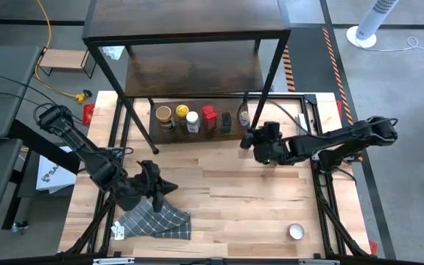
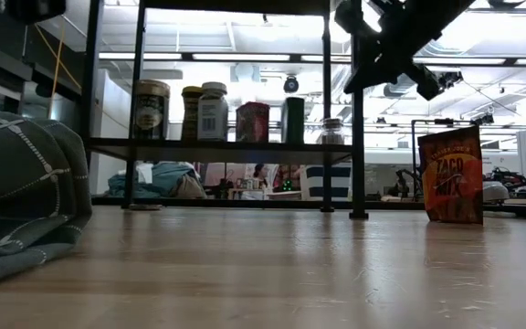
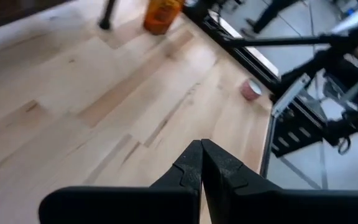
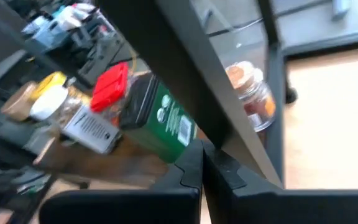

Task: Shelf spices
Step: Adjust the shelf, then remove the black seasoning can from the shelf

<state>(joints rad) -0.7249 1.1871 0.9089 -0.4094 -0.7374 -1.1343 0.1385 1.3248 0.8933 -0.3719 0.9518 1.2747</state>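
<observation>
showing my left jaws [image 1: 169,187] pressed together and empty above the light-wood surface [image 1: 234,199], by a grey checked cloth [image 1: 157,219]; my right jaws [image 1: 246,140] likewise closed and empty, beside the shelf [image 1: 190,29], whose lowest board carries the spices [image 1: 197,119]; grey floor [image 1: 396,73] beyond.

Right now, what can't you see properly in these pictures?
- Jar labels: too small in the high view.
- Orange packet: cut off by the left wrist view's edge.
- Small jar: partly hidden by the shelf frame in the right wrist view.
- Cloth: cut off by the low view's edge.
</observation>
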